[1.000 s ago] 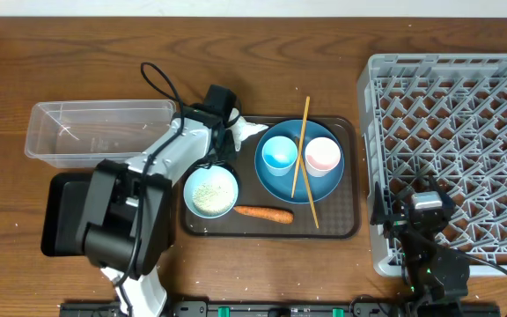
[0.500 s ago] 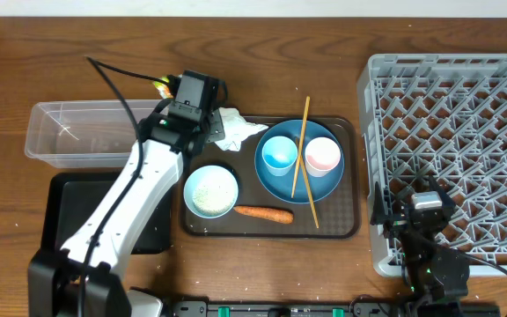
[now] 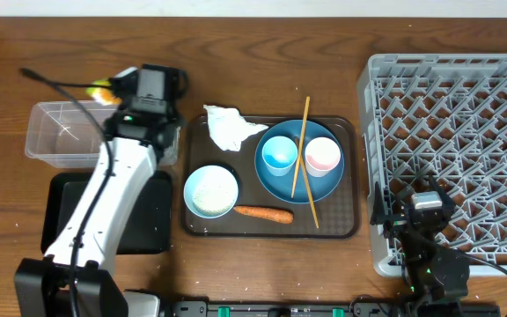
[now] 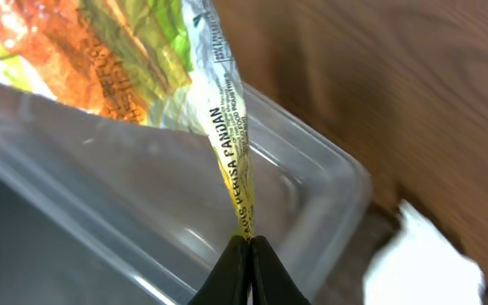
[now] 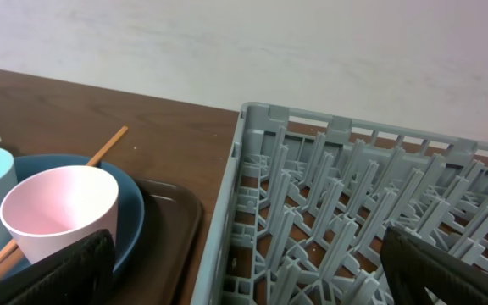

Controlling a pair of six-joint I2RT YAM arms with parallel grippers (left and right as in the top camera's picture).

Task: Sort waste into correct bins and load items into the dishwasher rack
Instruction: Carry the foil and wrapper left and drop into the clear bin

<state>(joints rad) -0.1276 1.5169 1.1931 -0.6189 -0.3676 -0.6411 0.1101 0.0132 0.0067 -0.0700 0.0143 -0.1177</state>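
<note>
The wrapper (image 4: 134,59) is held up over the tub (image 3: 55,132), near its back rim. It is crinkly, with yellow, green and orange print. The left tool (image 4: 246,244) is pinched tight on a thin twisted end of it, and the rest spreads out past the fingers. The see-through tub sits at the left of the wood surface (image 3: 324,53). Just in front of the tub lies the black tray (image 3: 152,224), partly hidden under the left arm.

Next comes the brown tray (image 3: 337,216). A white wad (image 3: 227,128) of paper lies on its back left corner. The bowl (image 3: 187,192) sits in the front left corner with rice (image 3: 210,194) in it. The carrot (image 3: 264,212) lies just to the right of the bowl, by the front rim. The plate (image 3: 271,183) takes up the back right part of the brown tray. Two cups stand on it side by side, the blue cup (image 3: 279,153) on the left and the pink cup (image 3: 322,156) on the right. The chopsticks (image 3: 301,141) lie across the plate between the cups, and one end pokes out past the back of the brown tray.

The rack (image 3: 465,114) is on the right, near the brown tray but not touching it. The right tool (image 5: 246,254) is held up over the rack's left side. Its fingers are spread wide and hold nothing.
</note>
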